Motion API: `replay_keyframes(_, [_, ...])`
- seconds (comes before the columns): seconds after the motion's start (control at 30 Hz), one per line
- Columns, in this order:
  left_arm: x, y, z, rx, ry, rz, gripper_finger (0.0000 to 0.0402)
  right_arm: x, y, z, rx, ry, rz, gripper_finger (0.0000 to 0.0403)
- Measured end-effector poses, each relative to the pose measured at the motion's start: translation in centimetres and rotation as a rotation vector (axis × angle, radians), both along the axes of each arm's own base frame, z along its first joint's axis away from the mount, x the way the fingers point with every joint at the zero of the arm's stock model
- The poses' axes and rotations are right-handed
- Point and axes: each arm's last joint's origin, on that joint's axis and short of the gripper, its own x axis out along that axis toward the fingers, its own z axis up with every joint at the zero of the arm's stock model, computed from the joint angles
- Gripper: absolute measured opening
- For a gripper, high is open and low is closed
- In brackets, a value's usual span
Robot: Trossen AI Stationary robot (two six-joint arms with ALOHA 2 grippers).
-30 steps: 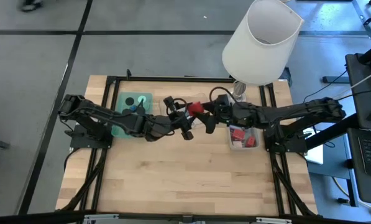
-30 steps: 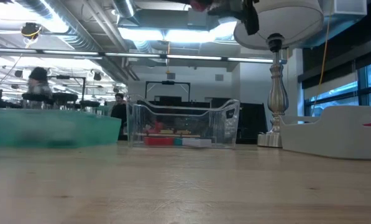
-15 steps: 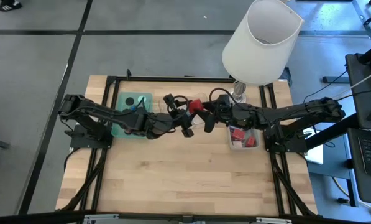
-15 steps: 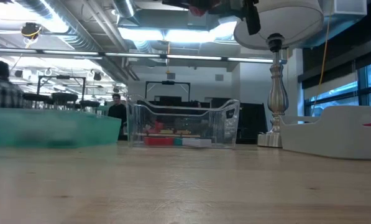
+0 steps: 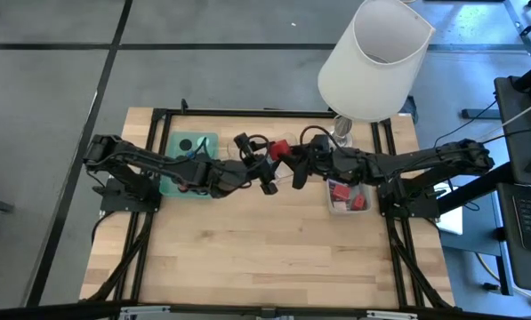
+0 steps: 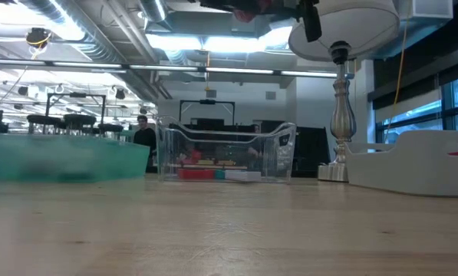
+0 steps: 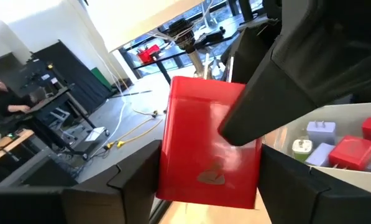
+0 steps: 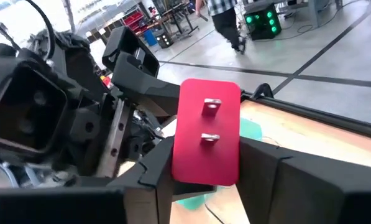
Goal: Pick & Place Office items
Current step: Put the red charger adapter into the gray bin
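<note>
One red block, mid-air near counter's far edge, between both hands; right hand clamped on it, left hand loosening. Long axis running between the right fingers; handover pending.

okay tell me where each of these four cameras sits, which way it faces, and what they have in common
High: overhead, straight down; both arms meet mid-table at the red block.
Low: table height, level toward the clear tray; arm parts at the top edge.
Left wrist: on the left arm; left gripper around the block.
Right wrist: right gripper clamping it.
Shared: both wrist views show the same block.
</note>
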Motion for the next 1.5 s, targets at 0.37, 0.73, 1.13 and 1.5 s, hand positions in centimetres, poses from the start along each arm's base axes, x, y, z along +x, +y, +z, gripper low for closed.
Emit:
replay_keyframes(0.37, [-0.6,-1.3,1.3,0.009,-0.063,0.153,0.0305,-2.8,-1.9,-0.2,-0.016,0.205,-0.064,0.0126])
replay_keyframes(0.73, [-1.3,-1.5,-0.9,-0.094,0.065,0.118,0.0304,-11.5,-2.4,-1.7,0.247,0.709,0.011,0.0126])
replay_keyframes(1.13, [-1.3,-0.1,-2.9,-0.399,0.175,-0.052,0.0304,-12.5,-1.3,-4.5,0.429,1.062,-0.097,0.0128])
replay_keyframes(1.5, [-2.2,-0.2,-3.9,-0.441,0.270,0.009,0.0304,-10.4,-0.6,-7.7,0.545,1.323,-0.165,0.0128])
